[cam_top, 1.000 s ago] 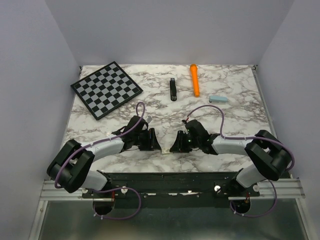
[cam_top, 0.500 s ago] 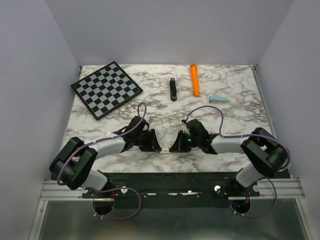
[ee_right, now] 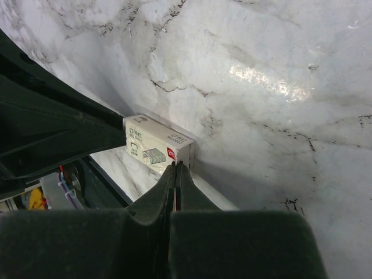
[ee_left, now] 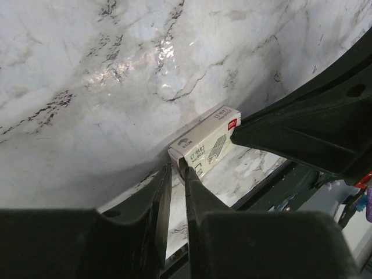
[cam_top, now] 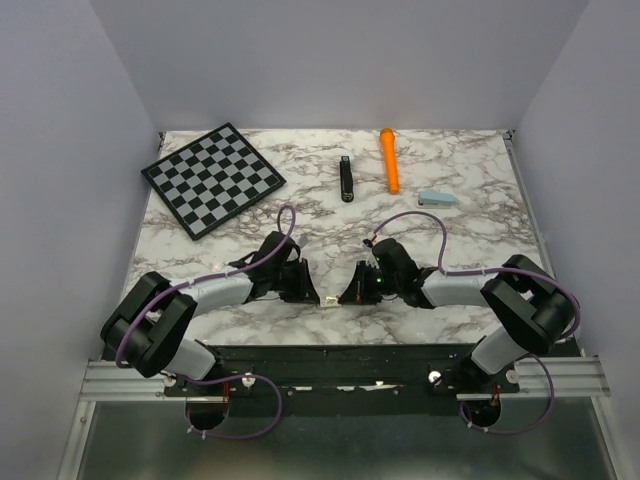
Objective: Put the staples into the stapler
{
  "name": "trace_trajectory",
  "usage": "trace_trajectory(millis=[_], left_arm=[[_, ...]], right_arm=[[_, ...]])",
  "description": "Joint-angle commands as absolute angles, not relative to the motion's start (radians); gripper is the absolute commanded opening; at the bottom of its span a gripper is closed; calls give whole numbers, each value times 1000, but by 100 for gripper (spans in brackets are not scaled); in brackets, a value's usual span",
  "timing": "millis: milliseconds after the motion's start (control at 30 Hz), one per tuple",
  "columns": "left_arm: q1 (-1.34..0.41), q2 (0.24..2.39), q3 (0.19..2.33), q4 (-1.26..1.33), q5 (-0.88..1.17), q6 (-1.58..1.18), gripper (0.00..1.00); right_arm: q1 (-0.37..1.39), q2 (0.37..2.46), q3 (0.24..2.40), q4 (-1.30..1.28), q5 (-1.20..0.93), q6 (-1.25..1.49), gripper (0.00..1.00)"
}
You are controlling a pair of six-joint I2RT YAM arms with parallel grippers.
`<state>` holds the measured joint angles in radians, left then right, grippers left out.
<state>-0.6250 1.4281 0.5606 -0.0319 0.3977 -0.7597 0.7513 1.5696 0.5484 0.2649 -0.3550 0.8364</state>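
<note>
**Both end effectors at the little box, stapler far off**

My left end effector (ee_left: pixel 175 168) is narrow: only a thin slit shows between its fingers, whose tips sit at one end of a small white box (ee_left: pixel 204 144) printed with a staple picture. Whether they pinch that end I cannot tell. My right end effector (ee_right: pixel 175 167) is closed, fingers pressed flat together, tips touching the box's other end. The box lies on the desk (cam_top: pixel 470 250) near my bases, between the two. The stapler (cam_top: pixel 346 180) lies at the far middle of the desk, well apart from both, just left of an orange marker (cam_top: pixel 389 160). A chessboard (cam_top: pixel 212 178) sits far left.
</note>
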Motion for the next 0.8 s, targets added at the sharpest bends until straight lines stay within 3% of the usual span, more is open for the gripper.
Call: trace_trajectory(millis=[0, 400, 533, 767], left_arm=[[-640, 1443, 598, -43, 391, -758, 22], [-678, 1466, 660, -159, 313, -735, 18], [-687, 1470, 670, -190, 291, -733, 21], [-690, 1465, 680, -213, 270, -729, 24]], right_arm=[[750, 1586, 537, 265, -357, 811, 4], [752, 1577, 531, 290, -370, 818, 5], [750, 1574, 519, 310, -371, 831, 13], [750, 1582, 514, 350, -385, 841, 14]])
